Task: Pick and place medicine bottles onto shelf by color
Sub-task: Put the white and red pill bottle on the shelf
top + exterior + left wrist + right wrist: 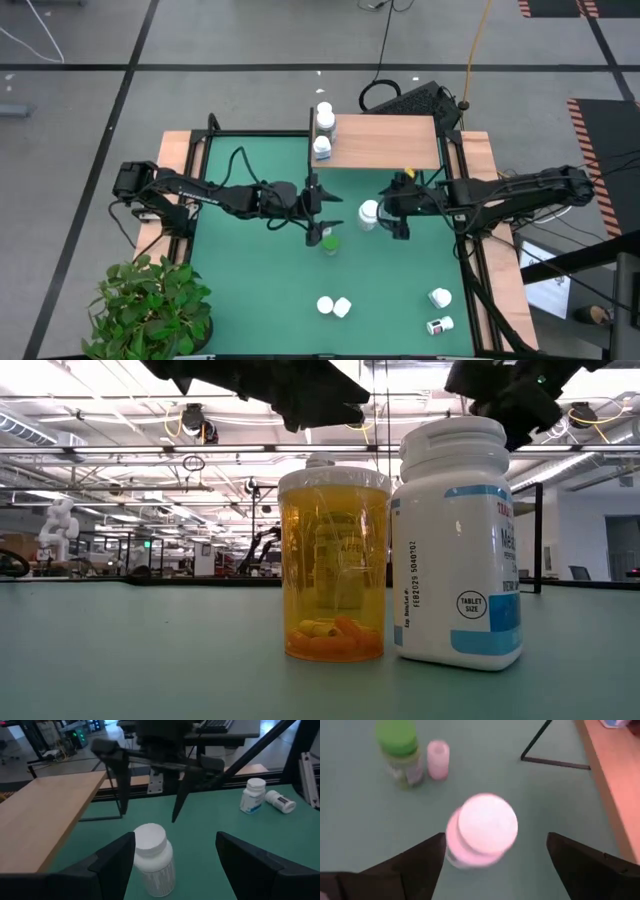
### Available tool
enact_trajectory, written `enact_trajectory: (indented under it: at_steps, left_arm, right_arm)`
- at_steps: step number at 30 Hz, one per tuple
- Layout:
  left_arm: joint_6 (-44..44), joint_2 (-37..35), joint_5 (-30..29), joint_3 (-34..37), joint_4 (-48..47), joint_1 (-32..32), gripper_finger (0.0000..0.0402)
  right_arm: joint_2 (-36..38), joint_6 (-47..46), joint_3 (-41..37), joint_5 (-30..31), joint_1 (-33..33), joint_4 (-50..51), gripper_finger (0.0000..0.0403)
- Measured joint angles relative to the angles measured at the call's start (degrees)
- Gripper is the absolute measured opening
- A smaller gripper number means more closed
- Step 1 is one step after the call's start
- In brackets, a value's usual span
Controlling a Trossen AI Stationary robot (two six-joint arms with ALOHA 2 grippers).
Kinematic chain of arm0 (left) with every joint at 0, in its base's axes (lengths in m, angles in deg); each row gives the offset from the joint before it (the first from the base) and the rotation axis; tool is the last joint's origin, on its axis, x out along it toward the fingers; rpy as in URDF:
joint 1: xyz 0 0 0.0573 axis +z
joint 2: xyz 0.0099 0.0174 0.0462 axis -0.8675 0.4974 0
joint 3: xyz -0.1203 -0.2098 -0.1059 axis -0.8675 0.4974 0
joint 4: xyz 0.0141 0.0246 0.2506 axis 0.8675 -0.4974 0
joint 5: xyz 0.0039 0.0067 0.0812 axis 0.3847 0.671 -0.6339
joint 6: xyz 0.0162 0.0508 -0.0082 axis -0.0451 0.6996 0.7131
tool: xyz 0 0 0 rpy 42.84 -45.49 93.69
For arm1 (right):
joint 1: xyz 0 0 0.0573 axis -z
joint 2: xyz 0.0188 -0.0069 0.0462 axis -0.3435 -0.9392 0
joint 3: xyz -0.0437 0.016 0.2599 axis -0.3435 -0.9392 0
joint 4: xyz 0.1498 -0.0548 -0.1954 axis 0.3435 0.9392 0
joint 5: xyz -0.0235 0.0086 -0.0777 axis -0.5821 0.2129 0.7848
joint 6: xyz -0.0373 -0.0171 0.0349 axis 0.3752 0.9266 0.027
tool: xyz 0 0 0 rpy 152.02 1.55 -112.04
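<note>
High view has both arms meeting over the middle of the green table [250, 290], just in front of the shelf [385, 142], which sits against the table's far edge. Three white-capped bottles [324, 133] are parked on the shelf's left end, one behind the other.

The right gripper [398, 207] hangs over the mat near the shelf's front edge, with a white bottle [369, 214] right beside it. Right wrist view looks straight down on that white cap [487, 824] with a finger [415, 862] on either side, spread wide and clear of it, so it's open and holding nothing. The green-capped bottle [400, 752] stands farther off with a small pale bottle next to it.

The left gripper [318, 215] is near the table's centre, right above the green bottle [328, 241]. Left wrist view shows its fingers [117, 860] well apart too, empty, with the white bottle [154, 857] standing between them but not gripped.

Rest of the bottles: two white-capped ones [334, 306] standing touching near the front edge around the middle, and two more [440, 310] toward the front right corner. Low view is mostly filled by an orange bottle [333, 560] with pills in the bottom, and a white blue-labelled one [458, 545] just beside it.
</note>
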Motion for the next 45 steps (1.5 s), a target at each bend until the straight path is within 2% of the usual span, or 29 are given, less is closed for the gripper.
enact_trajectory:
  at_steps: [4, 9, 13, 18, 24, 27, 36, 45]
  left_arm:
    - [-0.80, 2.30, -0.83, -0.13, 1.99, -0.03, 0.0280]
    - [0.64, 9.79, -0.09, -0.05, 9.44, -0.96, 0.0280]
    - [2.57, 13.94, 0.10, -1.97, 11.84, -1.40, 0.0280]
    - [2.78, 18.02, 1.96, -6.81, 8.03, -1.33, 0.0280]
    - [2.48, 22.24, 2.25, -11.49, 0.41, -1.38, 0.0280]
    - [2.51, 23.50, 2.24, -12.16, 0.31, -1.31, 0.0280]
    - [0.60, 23.34, 1.65, -12.37, -0.15, 0.85, 0.0280]
    - [0.39, 23.26, 0.84, -12.35, -0.87, 2.39, 0.0280]
  right_arm:
    - [0.16, 2.53, 0.00, -0.01, 0.04, 5.54, 0.0335]
    - [0.25, -4.13, -0.88, -0.04, -0.08, 10.99, 0.0318]
    - [0.47, -5.07, -7.60, -3.42, -0.12, 4.76, 0.0301]
    - [0.47, -4.60, -15.52, -3.21, -0.13, -10.15, 0.0281]
    - [0.47, -4.62, -20.23, -2.87, -0.13, -19.88, 0.0270]
    - [0.47, -4.59, -21.73, -2.86, -0.13, -23.72, 0.0270]
    - [0.22, -5.98, -22.67, -5.53, -0.09, -29.05, 0.0270]
    - [0.18, -9.32, -22.69, -7.51, -2.06, -29.23, 0.0270]
